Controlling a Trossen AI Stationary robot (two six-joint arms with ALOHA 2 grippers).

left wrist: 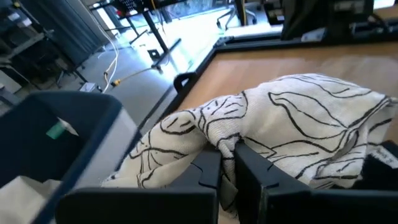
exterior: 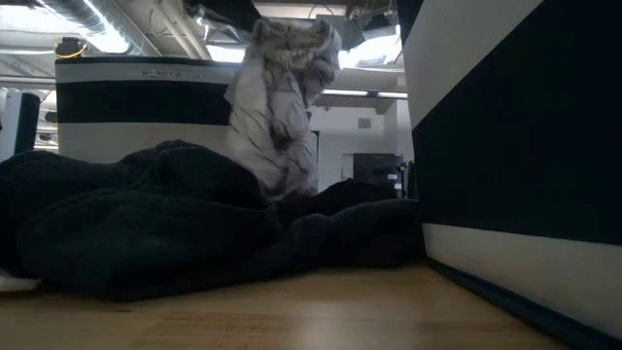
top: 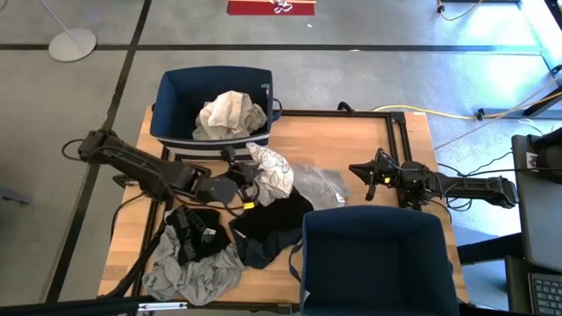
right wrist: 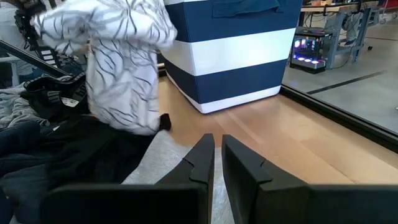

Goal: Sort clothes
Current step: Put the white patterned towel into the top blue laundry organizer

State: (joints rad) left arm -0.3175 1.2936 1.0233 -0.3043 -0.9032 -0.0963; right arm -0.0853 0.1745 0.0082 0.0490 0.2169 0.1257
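left tool lifts the patterned garment over the bench

at the bottom of the high view a navy fabric bin sits at the near edge of the wooden bench. left of it lie a grey garment, a black garment with white lettering and a black garment over a dark navy one. a pale grey garment lies flat near the middle of the frame.

the left tool, at centre frame, is clamped on the white garment with black pattern; in the left wrist view its fingers press together into the cloth. in the low view the garment hangs down to the dark pile.

the right tool, right of centre, has its fingers together on nothing, hovering over the bench beside the pale grey garment.

at the upper centre a second navy bin holds a cream garment.
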